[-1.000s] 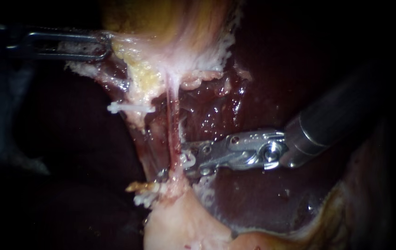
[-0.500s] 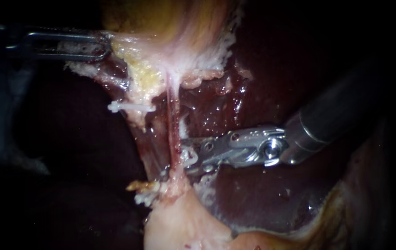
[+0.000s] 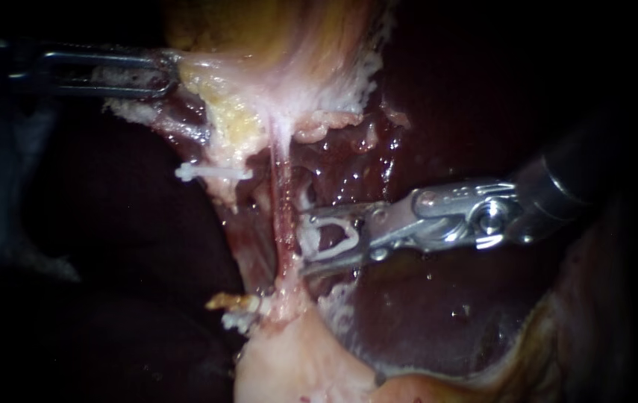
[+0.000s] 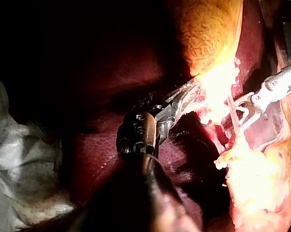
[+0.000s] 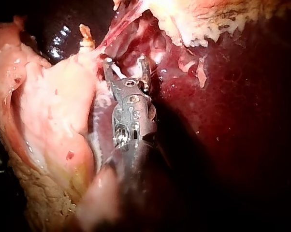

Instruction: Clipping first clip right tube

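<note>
Right instrument (image 3: 307, 242) holds an open clip (image 3: 330, 240) at 3 o'clock of the right tube (image 3: 282, 213); left instrument (image 3: 169, 75) grips gallbladder (image 3: 259, 89); liver (image 3: 423, 313) behind

Your count: two instruments, left instrument (image 3: 160, 75) and right instrument (image 3: 310, 240). Three white clips: two placed clips (image 3: 210, 172) on tissue, loaded clip (image 3: 331, 237) in the right one. One thin red tube (image 3: 282, 216) clearly showing. One liver (image 3: 423, 313), one gallbladder (image 3: 259, 30).

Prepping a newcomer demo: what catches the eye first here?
The right instrument, mid-frame in the endoscope view, holds an open clip between its jaws, tips at the thin pink tube. At upper left the left instrument grips pale tissue; a second clip sits below it.
</note>
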`<state>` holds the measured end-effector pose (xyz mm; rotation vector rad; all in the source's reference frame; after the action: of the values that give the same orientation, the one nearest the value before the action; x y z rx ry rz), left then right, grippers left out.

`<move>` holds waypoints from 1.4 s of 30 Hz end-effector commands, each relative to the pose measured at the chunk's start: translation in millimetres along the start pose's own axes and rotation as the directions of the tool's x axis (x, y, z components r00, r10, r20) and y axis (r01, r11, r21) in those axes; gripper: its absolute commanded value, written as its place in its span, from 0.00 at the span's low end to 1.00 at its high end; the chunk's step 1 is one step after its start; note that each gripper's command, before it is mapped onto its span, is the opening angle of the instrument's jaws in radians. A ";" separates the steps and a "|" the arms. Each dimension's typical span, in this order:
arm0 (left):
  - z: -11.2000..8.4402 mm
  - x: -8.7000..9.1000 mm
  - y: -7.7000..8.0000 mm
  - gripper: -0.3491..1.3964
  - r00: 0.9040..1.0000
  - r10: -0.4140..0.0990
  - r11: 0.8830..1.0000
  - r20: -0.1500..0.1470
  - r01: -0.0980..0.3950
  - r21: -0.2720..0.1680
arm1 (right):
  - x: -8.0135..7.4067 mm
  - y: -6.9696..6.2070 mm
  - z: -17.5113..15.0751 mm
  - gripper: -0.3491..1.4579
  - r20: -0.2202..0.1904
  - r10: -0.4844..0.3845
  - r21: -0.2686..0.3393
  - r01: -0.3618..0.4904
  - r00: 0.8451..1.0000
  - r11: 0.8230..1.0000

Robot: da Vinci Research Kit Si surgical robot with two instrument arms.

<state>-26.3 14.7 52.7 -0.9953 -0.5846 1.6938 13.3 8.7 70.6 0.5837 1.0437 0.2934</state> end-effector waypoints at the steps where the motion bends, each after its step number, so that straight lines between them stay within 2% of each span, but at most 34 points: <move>1: 0.0 0.0 0.0 0.00 1.000 0.000 1.000 0.000 0.000 0.000 | 0.1 -0.2 -0.4 0.47 0.000 0.000 0.004 0.000 1.000 1.000; 5: 0.0 0.0 0.0 0.00 1.000 0.000 1.000 0.000 0.000 0.000 | 0.3 -0.8 -1.4 0.47 -0.006 0.001 0.011 -0.001 1.000 1.000; 13: 0.0 0.0 0.0 0.00 1.000 0.000 1.000 0.000 0.000 0.000 | 0.9 -1.7 -1.7 0.47 -0.048 0.003 0.016 -0.002 0.999 1.000; 17: 0.0 0.0 0.0 0.00 1.000 0.000 1.000 0.000 0.000 0.000 | 1.1 -2.2 -1.7 0.47 -0.063 -0.003 0.047 0.006 0.998 0.999; 22: 0.0 -0.1 0.0 0.00 1.000 0.000 1.000 0.000 0.000 0.000 | 1.3 -2.9 -1.6 0.47 -0.097 0.043 0.095 -0.034 0.994 0.995; 24: 0.0 -0.1 0.0 0.00 1.000 0.001 1.000 0.000 -0.001 0.000 | 1.4 -3.3 -1.6 0.47 -0.096 0.063 0.146 -0.048 0.993 0.988; 26: 0.0 -0.1 0.0 0.00 1.000 0.000 1.000 0.000 0.000 0.000 | 1.5 -3.5 -1.5 0.47 -0.093 0.070 0.168 -0.054 0.993 0.984; 32: 0.0 -0.1 0.0 0.00 1.000 0.001 1.000 0.000 -0.001 0.001 | 1.5 -3.7 -0.8 0.47 -0.102 0.120 0.201 -0.098 0.987 0.975; 42: 0.0 -0.1 0.0 0.00 1.000 0.001 1.000 -0.001 -0.001 0.001 | 0.9 -3.4 0.6 0.47 -0.098 0.143 0.201 -0.121 0.985 0.972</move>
<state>-26.3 14.5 52.7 -0.9956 -0.5836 1.6942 14.1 6.2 68.3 0.8241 1.1504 0.3496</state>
